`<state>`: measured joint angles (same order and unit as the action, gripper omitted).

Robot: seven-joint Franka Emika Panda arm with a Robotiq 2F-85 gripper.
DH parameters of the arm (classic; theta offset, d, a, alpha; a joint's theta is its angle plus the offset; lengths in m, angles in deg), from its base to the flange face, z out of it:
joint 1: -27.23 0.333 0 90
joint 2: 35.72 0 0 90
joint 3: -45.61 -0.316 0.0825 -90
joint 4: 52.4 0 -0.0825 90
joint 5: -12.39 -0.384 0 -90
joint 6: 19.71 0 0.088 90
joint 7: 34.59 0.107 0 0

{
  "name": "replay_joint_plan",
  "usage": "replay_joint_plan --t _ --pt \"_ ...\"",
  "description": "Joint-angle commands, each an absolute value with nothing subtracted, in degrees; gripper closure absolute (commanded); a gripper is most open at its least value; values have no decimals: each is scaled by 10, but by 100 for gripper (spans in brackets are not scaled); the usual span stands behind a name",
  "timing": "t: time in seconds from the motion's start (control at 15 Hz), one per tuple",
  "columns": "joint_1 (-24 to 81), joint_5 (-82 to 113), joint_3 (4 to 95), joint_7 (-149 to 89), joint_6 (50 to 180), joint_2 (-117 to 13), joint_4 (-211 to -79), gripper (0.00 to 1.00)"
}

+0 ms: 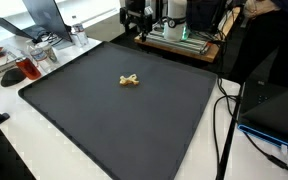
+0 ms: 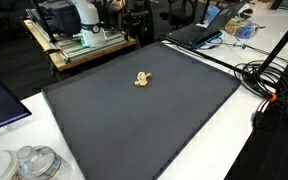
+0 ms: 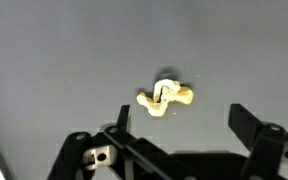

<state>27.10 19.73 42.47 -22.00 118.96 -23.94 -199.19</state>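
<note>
Gripper point(image 3: 179, 118) jaws spread as wide as they go, holding and touching nothing, above the mat | surface: dark grey mat point(image 1: 114, 125) on white table point(image 1: 44, 150); laptop point(image 2: 194, 33) and cables point(image 1: 224, 115) at the edges | thing: small pale-yellow twisted piece point(image 3: 165, 97), knotted and lumpy, lying alone near the mat's middle, just beyond the fingertips.

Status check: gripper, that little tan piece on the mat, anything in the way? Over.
Gripper open, holding nothing. Small tan twisted piece lies alone on the dark mat, untouched. Nothing near it in the way.
</note>
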Motion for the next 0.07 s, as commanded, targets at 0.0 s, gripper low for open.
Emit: replay_joint_plan --t 0.0 --pt "270 196 424 -221 1188 -239 -1991 0"
